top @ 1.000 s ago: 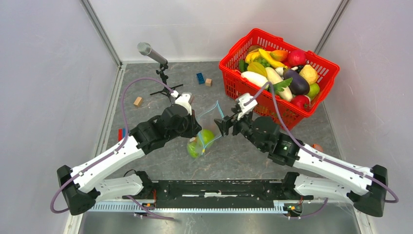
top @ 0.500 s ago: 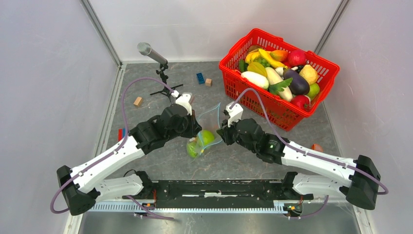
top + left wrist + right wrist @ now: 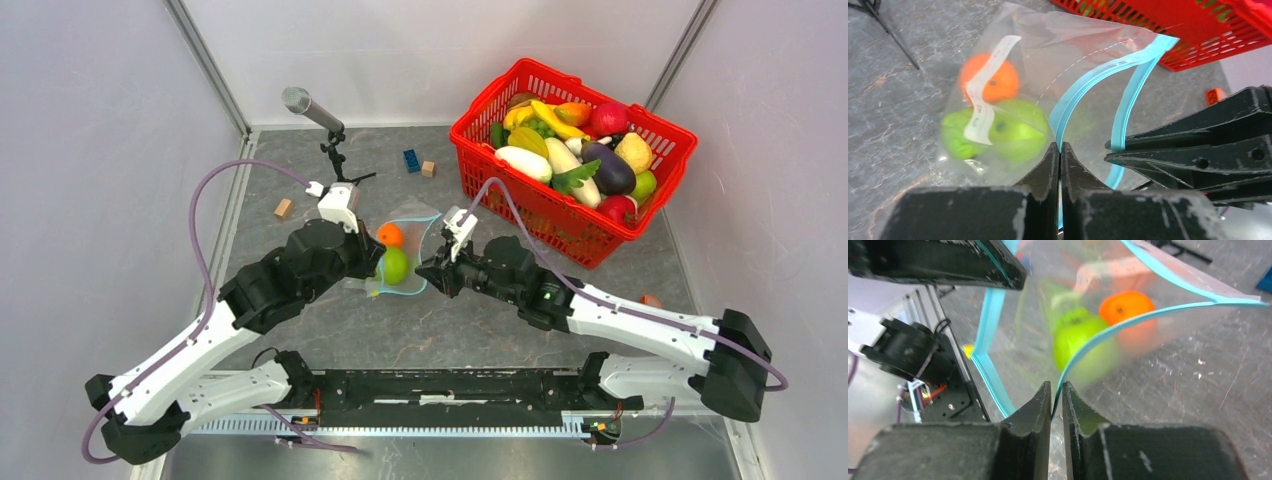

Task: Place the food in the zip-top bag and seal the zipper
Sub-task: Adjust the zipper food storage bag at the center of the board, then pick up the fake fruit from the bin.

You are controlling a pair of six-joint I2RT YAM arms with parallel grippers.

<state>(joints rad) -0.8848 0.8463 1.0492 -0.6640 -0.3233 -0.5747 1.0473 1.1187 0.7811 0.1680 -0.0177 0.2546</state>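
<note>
The clear zip-top bag [image 3: 418, 232] hangs between my two grippers, its mouth held apart. Inside it lie food pieces: an orange [image 3: 390, 234] [image 3: 990, 80] and green round fruits [image 3: 396, 266] [image 3: 1015, 134]. My left gripper [image 3: 376, 266] [image 3: 1059, 149] is shut on one side of the light blue zipper [image 3: 1098, 70]. Facing it from the right, my right gripper [image 3: 424, 276] [image 3: 1057, 389] pinches the other side of the zipper [image 3: 1158, 315]. In the right wrist view the orange [image 3: 1125, 307] and a green fruit [image 3: 1079, 340] show through the plastic.
A red mesh basket [image 3: 600, 228] full of toy fruit and vegetables stands at the back right. A microphone on a small stand [image 3: 312, 108] is at the back left. Small blocks [image 3: 411, 160] [image 3: 283, 208] lie on the grey floor.
My right gripper has closed on the zipper strip. Both grippers and the bag have shifted left, and the orange now shows in the bag.
</note>
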